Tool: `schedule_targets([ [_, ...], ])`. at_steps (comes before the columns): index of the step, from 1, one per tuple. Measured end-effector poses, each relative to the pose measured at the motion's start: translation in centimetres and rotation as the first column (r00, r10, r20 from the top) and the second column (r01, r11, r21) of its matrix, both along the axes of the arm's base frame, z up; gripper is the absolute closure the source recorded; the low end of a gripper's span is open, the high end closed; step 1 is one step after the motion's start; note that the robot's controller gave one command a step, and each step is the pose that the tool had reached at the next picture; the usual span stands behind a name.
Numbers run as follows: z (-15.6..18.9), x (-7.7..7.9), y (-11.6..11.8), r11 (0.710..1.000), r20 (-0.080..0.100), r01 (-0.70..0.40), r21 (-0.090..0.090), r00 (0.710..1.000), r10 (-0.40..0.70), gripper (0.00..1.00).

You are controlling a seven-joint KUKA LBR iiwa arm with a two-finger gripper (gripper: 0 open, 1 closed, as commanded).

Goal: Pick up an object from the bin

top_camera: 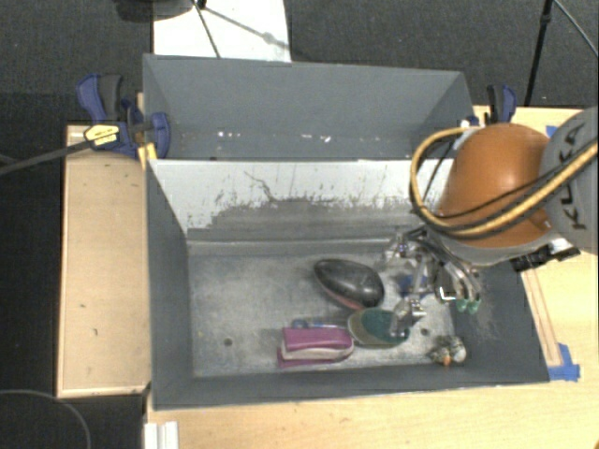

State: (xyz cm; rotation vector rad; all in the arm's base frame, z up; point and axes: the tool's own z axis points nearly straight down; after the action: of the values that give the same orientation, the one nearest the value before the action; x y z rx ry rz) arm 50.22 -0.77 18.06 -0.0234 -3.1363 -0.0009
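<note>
One gripper [408,314], low over green disc [372,326]

arm [573,187]: enters from the view's right edge, sloping down and to the left | orange cover [491,190]: rounded dome over the arm's end, facing up | cables [438,215]: black and yellow, looped around the dome's left and lower side | gripper [412,299]: metal assembly hanging below the dome, pointing down and slightly left

Glossy orange dome-shaped wrist cover [494,187]; black and yellow cables [417,190] loop across its front; pale grey arm link [578,190] with dark lettering beside it; silvery metal gripper [412,309], flecked blue and green, beneath it.
</note>
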Motion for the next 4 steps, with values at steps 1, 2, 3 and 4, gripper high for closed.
schedule_targets([
  [1, -9.4, 5.7, 1.5, 0.979, -0.014, -0.203, -0.001, 0.979, 0.202, 0.00],
  [2, 0.0, 2.5, 1.9, 0.863, 0.012, -0.505, -0.003, 0.863, 0.505, 0.00],
  [3, -8.0, 6.0, 6.6, 0.897, 0.030, -0.442, -0.016, 0.896, 0.443, 0.00],
  [4, -8.1, 5.9, 6.5, 0.897, 0.021, -0.443, -0.017, 0.896, 0.443, 1.00],
])
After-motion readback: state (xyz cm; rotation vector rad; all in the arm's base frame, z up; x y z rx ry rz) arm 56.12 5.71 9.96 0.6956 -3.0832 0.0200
